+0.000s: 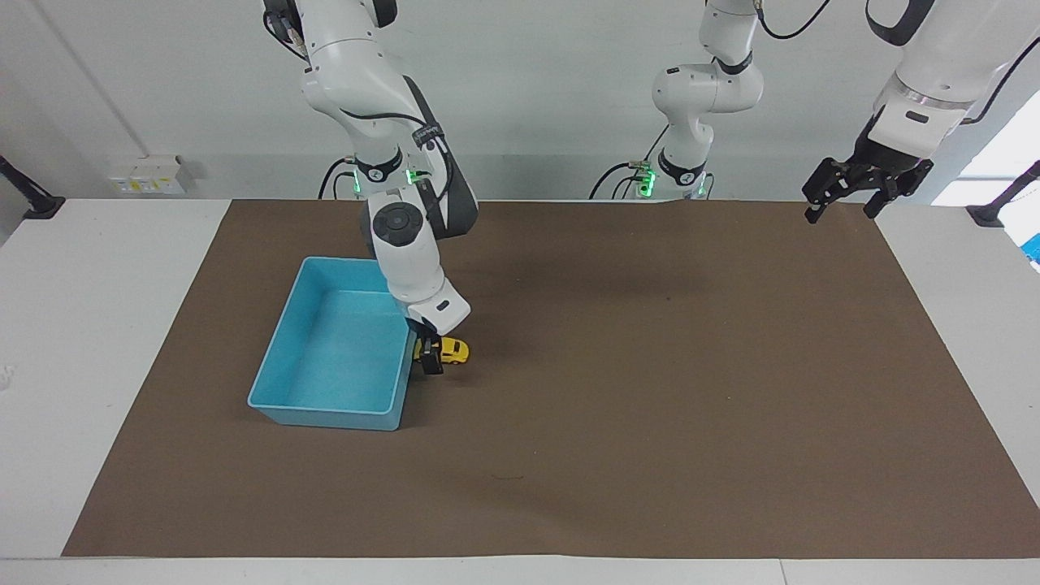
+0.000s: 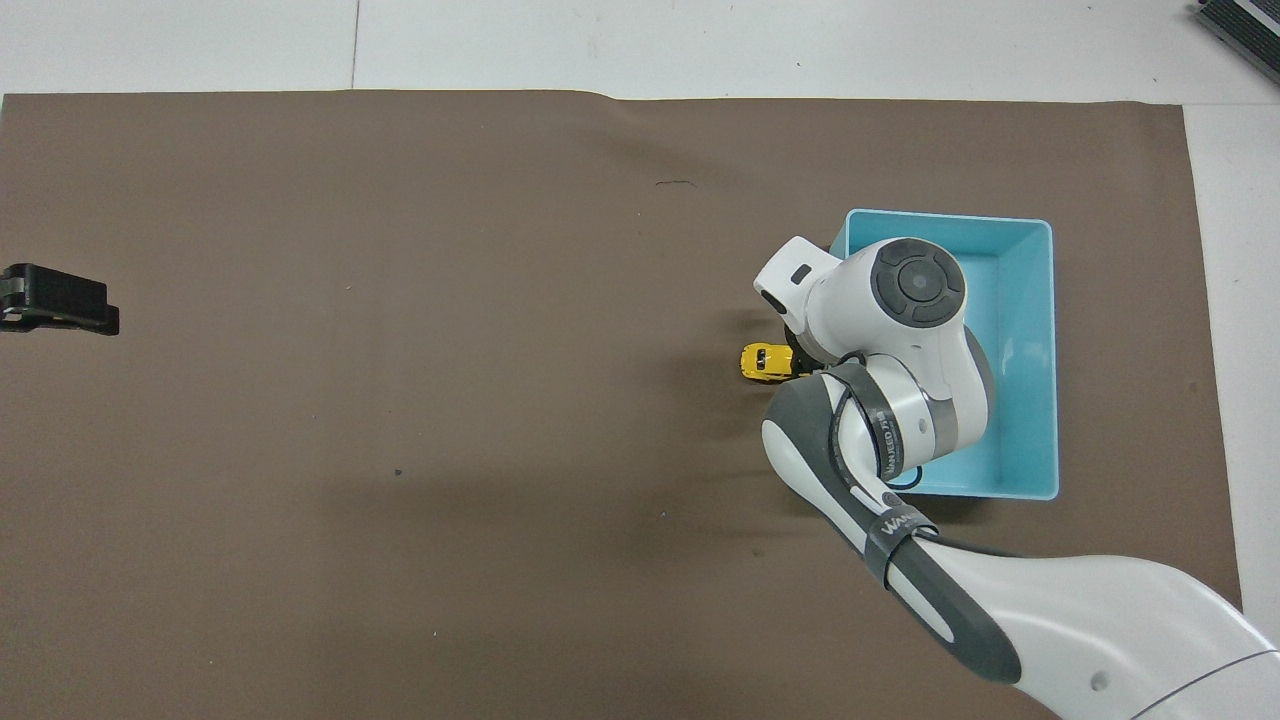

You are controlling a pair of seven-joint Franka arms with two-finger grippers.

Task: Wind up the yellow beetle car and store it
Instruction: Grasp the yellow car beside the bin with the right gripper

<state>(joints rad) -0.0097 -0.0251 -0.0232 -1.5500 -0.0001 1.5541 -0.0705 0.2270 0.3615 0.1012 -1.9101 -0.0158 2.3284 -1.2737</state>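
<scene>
A bright yellow beetle car [image 1: 449,350] with dark windows is sitting beside a light blue bin [image 1: 280,367] on a plain brown mat [image 1: 650,406].

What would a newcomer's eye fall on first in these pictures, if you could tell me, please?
Probably the light blue bin, empty on the brown mat toward the right arm's end of the table. Next, the tiny yellow car on the mat right beside the bin, with the right hand down at the car's bin-side end, open. The left hand waits open in the air over the mat's side at the left arm's end.
</scene>
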